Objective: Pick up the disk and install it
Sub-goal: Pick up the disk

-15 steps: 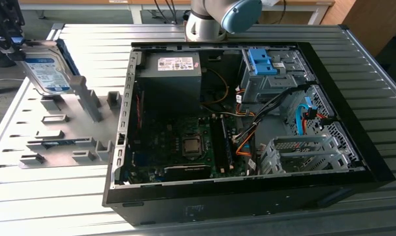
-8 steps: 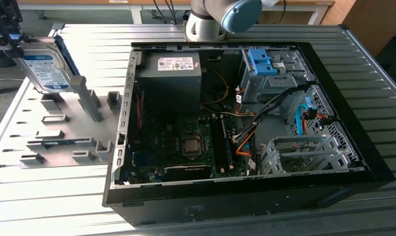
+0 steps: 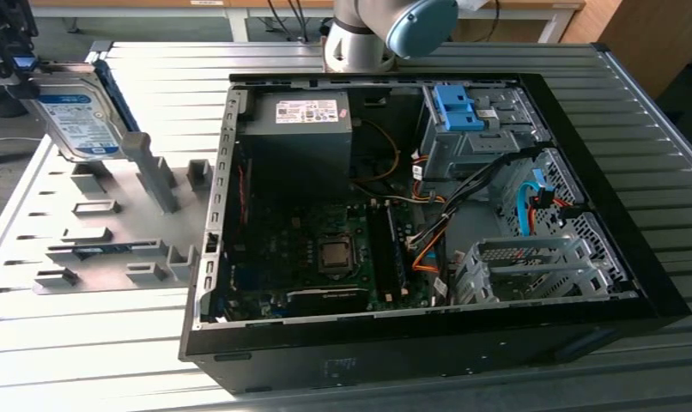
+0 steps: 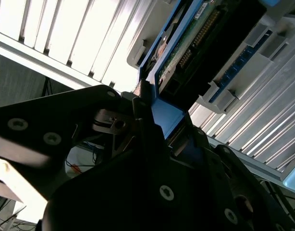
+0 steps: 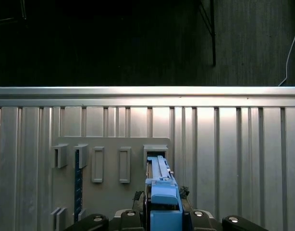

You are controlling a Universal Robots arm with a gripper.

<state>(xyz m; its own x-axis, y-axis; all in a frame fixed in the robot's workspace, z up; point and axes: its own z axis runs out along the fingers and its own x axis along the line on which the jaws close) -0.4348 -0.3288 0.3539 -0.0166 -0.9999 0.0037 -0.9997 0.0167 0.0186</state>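
The disk (image 3: pixel 82 124), silver with a white-and-blue label and blue rails, stands on edge at the exterior view's left, over the grey fixture plate (image 3: pixel 106 227). My gripper (image 3: pixel 14 73) is shut on its upper end. In the first wrist view the disk's blue rail (image 5: pixel 162 192) runs between my dark fingers (image 5: pixel 130 214), above an upright slot of the plate (image 5: pixel 109 192). The second wrist view shows the disk's green circuit-board side (image 4: pixel 195 38) just beyond my gripper (image 4: pixel 154 115). I cannot tell whether the disk's lower edge touches the plate.
An open black computer case (image 3: pixel 438 330) lies at the exterior view's right, with a dark grey box (image 3: pixel 300 129), a bright blue latch piece (image 3: pixel 455 107) and a metal drive cage (image 3: pixel 530 266) inside. The arm's base (image 3: pixel 363 39) stands behind it on the slatted metal table (image 3: pixel 82 343).
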